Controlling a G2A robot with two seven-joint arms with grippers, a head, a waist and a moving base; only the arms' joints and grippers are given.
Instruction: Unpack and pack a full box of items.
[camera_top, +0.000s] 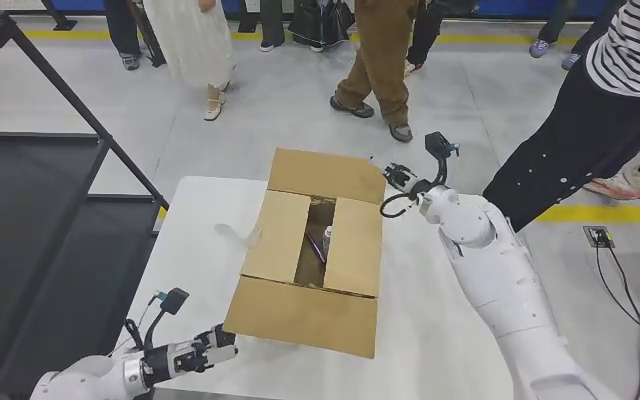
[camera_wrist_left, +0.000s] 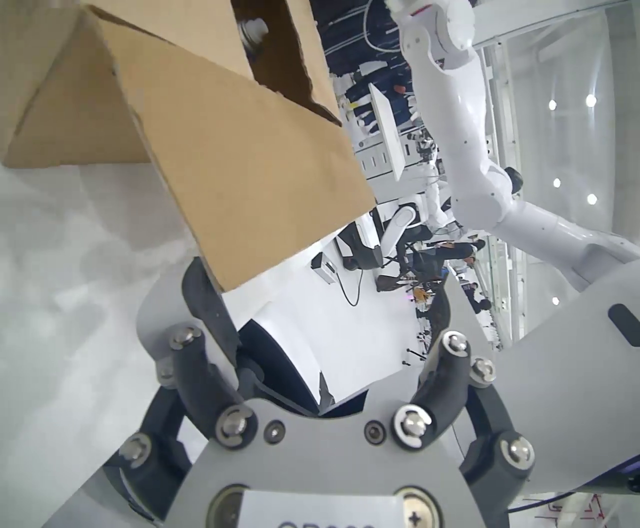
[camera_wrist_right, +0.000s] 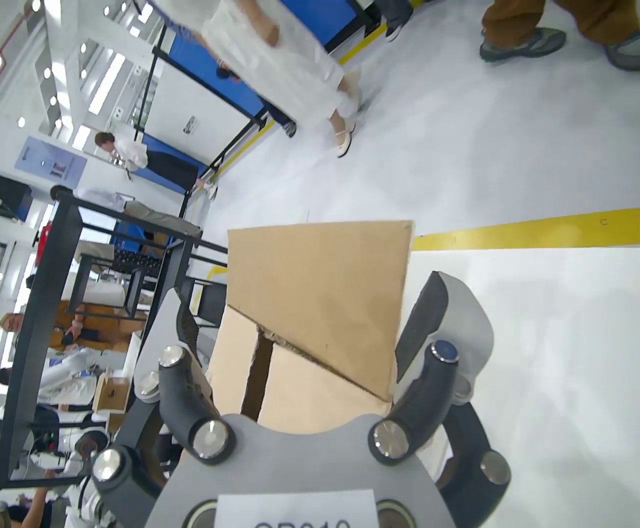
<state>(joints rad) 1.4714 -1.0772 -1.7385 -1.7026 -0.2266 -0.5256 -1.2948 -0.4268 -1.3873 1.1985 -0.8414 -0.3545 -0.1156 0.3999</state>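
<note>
Since it sits mid-table (camera_top: 200, 225) with items inside, cardboard box (camera_top: 310, 250): stiff, light board, probably weighty when loaded; bendable flaps, best taken by their free edges. Left gripper (camera_top: 224, 342): spread wide, empty, near-left corner. Right gripper (camera_top: 395, 182): spread wide, empty, far-right flap corner.

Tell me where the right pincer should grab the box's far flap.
Pinch the far flap at its free right corner, coming from the robot's right side. It's folded outward, a thin sheet with that edge exposed, and the open right pincer sits beside that corner, so likely the easiest bite.
</note>
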